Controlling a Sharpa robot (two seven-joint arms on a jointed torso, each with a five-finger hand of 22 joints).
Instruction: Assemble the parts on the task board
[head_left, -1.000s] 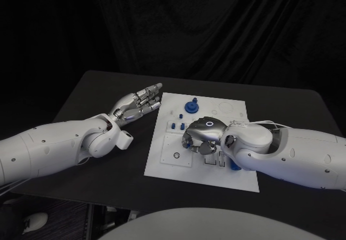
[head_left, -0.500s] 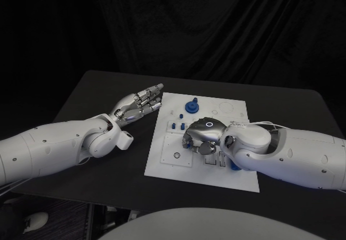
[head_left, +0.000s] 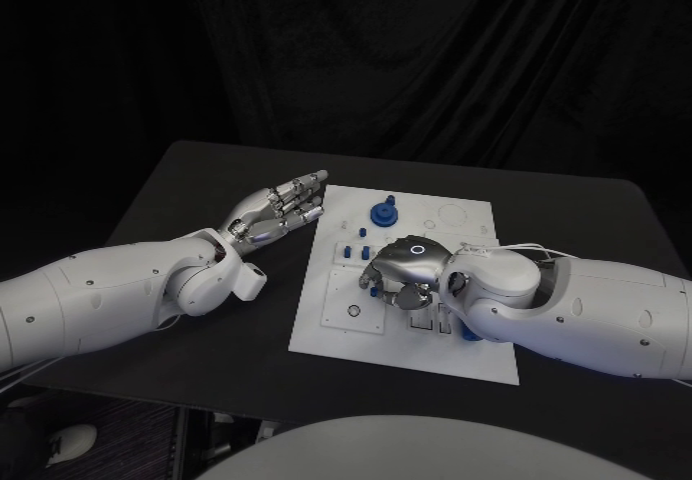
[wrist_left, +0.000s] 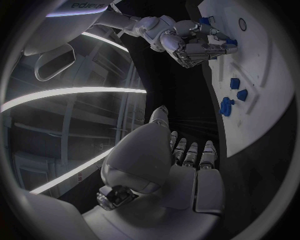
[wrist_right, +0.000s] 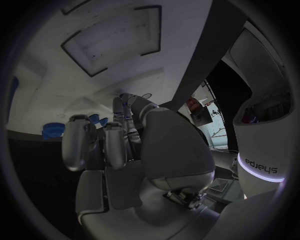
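Working right hand (head_left: 405, 270) curled over task board (head_left: 462, 352) middle — can't tell if holding part, might jam; left hand (head_left: 277, 213) fingers spread, idle beside board

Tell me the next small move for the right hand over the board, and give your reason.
Probably a short, slow opening of the right hand's fingers, then a lift away. It sits curled over the middle of the task board, and the left wrist view shows its fingers at a small blue part already standing on the board's surface. The left hand lies open beside the board, clear of it.
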